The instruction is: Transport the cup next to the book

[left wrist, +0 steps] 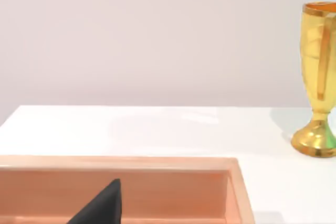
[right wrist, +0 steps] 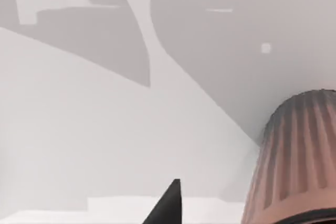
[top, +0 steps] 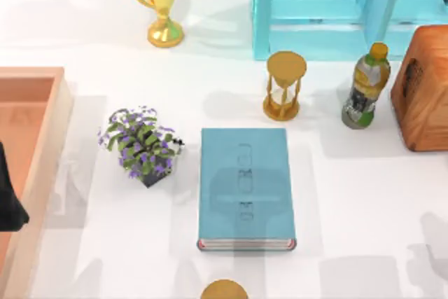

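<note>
Cup (top: 224,289) upright at the near table edge, just in front of the book (top: 244,187), apart from it. Book lies flat, long axis running near to far. Open table (top: 364,201) to its right; potted plant (top: 142,143) near on its left. Hourglass (top: 285,85) beyond. Left gripper (top: 10,201) over the tray (top: 42,166); finger state cannot be told for either gripper.

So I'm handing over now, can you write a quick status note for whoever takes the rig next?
Left gripper: parked over the peach-coloured wooden tray at the table's left edge.
Right arm: its wrist view shows the small ribbed copper-brown metallic cup close beside one finger; grip unconfirmed.
Cup sits at the near table edge, just in front of the large teal-blue hardcover book, mid-table.
Done: nothing confirmed.
Left: grasp the cup, then set it upright beside the book.
</note>
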Robot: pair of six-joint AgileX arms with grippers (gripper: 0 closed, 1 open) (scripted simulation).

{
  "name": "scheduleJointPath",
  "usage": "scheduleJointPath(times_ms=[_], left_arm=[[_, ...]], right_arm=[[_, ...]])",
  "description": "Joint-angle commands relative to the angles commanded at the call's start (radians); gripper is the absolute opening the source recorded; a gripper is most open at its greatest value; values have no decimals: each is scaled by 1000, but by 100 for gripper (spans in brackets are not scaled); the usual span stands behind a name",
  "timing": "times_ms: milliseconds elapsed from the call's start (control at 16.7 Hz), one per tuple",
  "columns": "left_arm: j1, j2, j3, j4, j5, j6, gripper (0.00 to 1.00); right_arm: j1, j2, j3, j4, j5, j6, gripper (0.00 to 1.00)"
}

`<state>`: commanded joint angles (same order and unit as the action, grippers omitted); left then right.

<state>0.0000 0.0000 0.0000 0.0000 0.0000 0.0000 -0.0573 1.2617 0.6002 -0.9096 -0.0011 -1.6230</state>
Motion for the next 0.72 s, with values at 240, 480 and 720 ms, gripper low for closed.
scheduleJointPath(times_ms=[240,480,720], left_arm=[[0,0,0,0,0,0,100],[0,0,0,0,0,0,100],[0,0,0,0,0,0,100]], right_arm=[[0,0,0,0,0,0,17],[0,0,0,0,0,0,0],[0,0,0,0,0,0,0]])
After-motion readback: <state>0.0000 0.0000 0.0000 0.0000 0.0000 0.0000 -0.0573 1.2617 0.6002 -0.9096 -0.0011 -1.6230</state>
